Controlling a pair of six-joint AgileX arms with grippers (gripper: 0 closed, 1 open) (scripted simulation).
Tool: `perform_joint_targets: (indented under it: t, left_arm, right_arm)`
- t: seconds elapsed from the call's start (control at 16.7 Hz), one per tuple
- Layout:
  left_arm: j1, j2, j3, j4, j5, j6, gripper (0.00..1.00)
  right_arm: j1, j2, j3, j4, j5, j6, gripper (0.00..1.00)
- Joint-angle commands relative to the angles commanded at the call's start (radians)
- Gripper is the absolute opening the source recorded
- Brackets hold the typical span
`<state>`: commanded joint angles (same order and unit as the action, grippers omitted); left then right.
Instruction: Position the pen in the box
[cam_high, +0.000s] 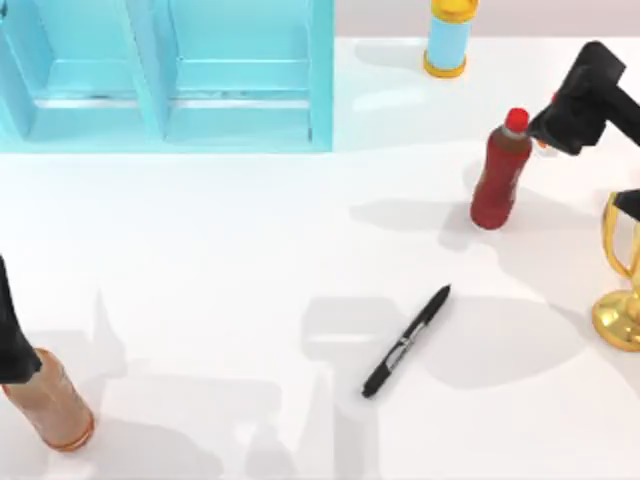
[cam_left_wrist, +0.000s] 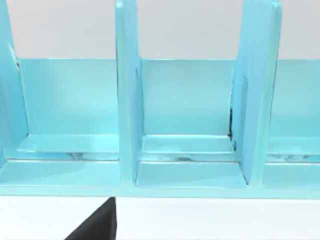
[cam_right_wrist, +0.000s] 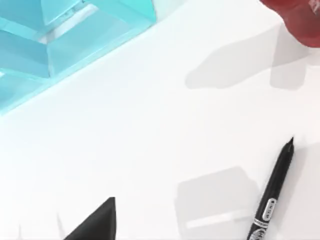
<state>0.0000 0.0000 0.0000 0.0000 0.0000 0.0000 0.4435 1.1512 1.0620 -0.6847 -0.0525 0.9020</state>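
The slim black pen (cam_high: 406, 341) lies flat on the white table, a little right of centre, slanting from lower left to upper right; the right wrist view has it as the pen (cam_right_wrist: 272, 197). The light-blue box (cam_high: 320, 75) with inner dividers stands at the far left, apart from the pen, and its compartments face the left wrist camera as the box (cam_left_wrist: 127, 100). My right gripper (cam_high: 560, 125) hovers at the far right beside the red bottle's cap, well away from the pen. My left gripper (cam_high: 12, 345) sits at the left edge, above an orange bottle.
A red bottle (cam_high: 501, 172) stands right of centre, between the pen and my right arm. A blue-and-yellow bottle (cam_high: 449, 38) stands at the far edge. A gold trophy (cam_high: 622, 290) is at the right edge and an orange bottle (cam_high: 52, 405) at the near left.
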Motion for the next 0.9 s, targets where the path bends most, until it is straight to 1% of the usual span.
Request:
perform_joint_targets:
  t: [0.24,0.42,0.66,0.9]
  left_arm:
    - [0.000,0.000,0.000,0.000,0.000,0.000,1.00]
    - [0.000,0.000,0.000,0.000,0.000,0.000,1.00]
    - [0.000,0.000,0.000,0.000,0.000,0.000,1.00]
    - [0.000,0.000,0.000,0.000,0.000,0.000,1.00]
  right_arm:
    - [0.105,0.362,0.222,-0.175,0.004,0.207,1.00]
    - [0.160,0.581,0.342,-0.273,0.014,0.317,1.00]
    - [0.194,0.776,0.434,-0.344,0.031,0.390,1.00]
    - [0.200,0.834,0.458,-0.358,0.038,0.406,1.00]
